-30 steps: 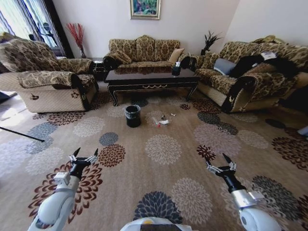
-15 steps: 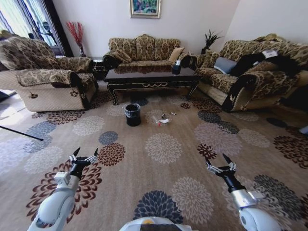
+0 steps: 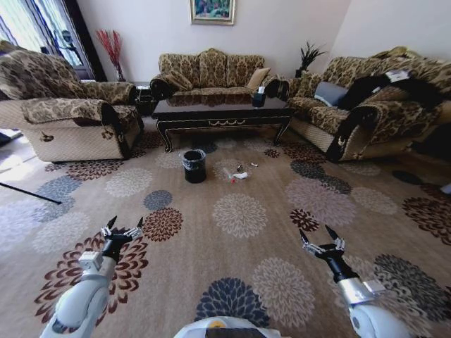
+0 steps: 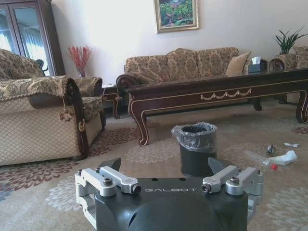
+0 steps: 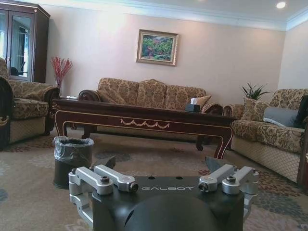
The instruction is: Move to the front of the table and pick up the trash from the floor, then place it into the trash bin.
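Note:
The dark glossy table point(image 3: 222, 113) stands ahead, in front of the middle sofa. On the patterned floor point(image 3: 239, 215) before it sits the black trash bin point(image 3: 194, 167) with its crinkled bag; it also shows in the wrist views point(image 4: 196, 147) point(image 5: 72, 159). The trash point(image 3: 238, 173) lies just right of the bin: a white wad point(image 4: 288, 157), a clear bottle with red cap point(image 4: 262, 160) and small scraps. My left gripper point(image 3: 122, 227) and right gripper point(image 3: 317, 236) are held low and open over the carpet, far short of the trash.
An armchair point(image 3: 60, 116) stands at the left, a sofa point(image 3: 211, 74) behind the table and another sofa point(image 3: 366, 105) at the right. A dark tissue box point(image 3: 258, 100) sits on the table. Open carpet lies between me and the bin.
The whole view has shifted slightly: the table, bin and trash sit a little higher in it, but no nearer. Both arms keep their pose.

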Tool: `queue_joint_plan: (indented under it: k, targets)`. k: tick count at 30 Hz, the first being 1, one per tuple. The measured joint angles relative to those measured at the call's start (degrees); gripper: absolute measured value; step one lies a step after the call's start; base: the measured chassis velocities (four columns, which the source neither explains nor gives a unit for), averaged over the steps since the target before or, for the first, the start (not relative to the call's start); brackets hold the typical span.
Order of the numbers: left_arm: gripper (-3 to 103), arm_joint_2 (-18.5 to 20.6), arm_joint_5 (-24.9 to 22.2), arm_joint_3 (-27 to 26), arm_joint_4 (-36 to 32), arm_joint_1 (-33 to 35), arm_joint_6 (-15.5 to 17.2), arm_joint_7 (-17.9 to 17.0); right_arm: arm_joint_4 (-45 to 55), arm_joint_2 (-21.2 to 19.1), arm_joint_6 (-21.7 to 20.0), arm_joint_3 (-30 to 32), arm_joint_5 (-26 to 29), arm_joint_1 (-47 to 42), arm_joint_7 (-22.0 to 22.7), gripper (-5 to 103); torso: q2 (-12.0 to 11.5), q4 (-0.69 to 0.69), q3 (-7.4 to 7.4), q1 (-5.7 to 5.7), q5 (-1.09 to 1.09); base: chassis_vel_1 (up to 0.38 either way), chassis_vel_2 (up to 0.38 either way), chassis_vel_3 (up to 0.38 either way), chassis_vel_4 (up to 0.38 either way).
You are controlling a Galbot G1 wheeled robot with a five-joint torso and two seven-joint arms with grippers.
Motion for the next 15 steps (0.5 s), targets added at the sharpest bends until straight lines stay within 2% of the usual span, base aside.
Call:
queue_joint_plan:
  k: [15]
  targets:
    - [100, -0.05, -0.14, -0.01, 0.01, -0.13, 0.1, 0.01, -0.13, 0.49, 0.12, -0.23, -0.08, 0.06, -0.14, 100, -3.19, 0.0, -2.49, -0.72, 0.0, 0.0, 0.0, 0.0, 0.0]
